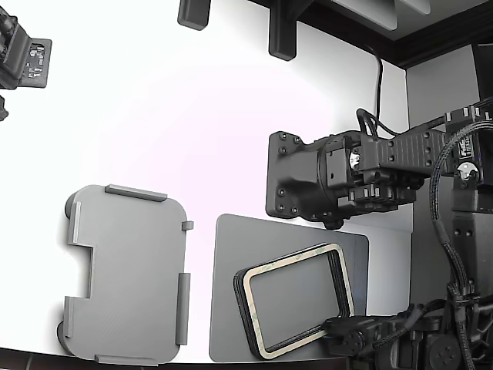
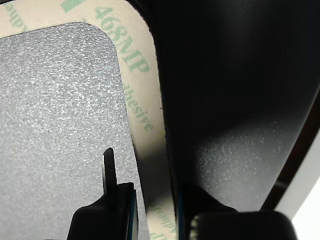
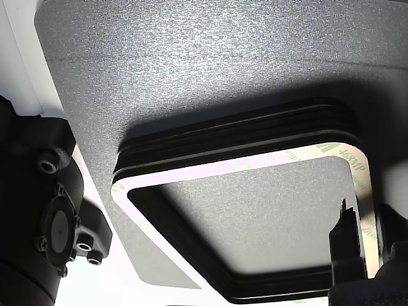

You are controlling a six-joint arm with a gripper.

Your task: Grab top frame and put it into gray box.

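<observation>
The top frame (image 1: pixel 252 308) is a thin cream-faced rounded rectangle lying on a black stack of like frames (image 3: pixel 223 137) at the lower middle of the exterior view. My gripper (image 1: pixel 339 325) reaches in from the exterior view's lower right to the frame's near right corner. In the wrist view the gripper (image 2: pixel 156 212) straddles the top frame's (image 2: pixel 145 115) side. One finger (image 2: pixel 120 200) is inside the opening, the other outside, with a thin gap showing at the inner one. The gray box (image 1: pixel 127 277) lies flat at the exterior view's lower left, with nothing in it.
The stack rests on a flat dark gray mat (image 1: pixel 231 254) right of the gray box. A second black arm (image 1: pixel 308 185) hangs over the mat's far edge. Dark fixtures stand along the table's far edge, and the table's front edge runs just below the box.
</observation>
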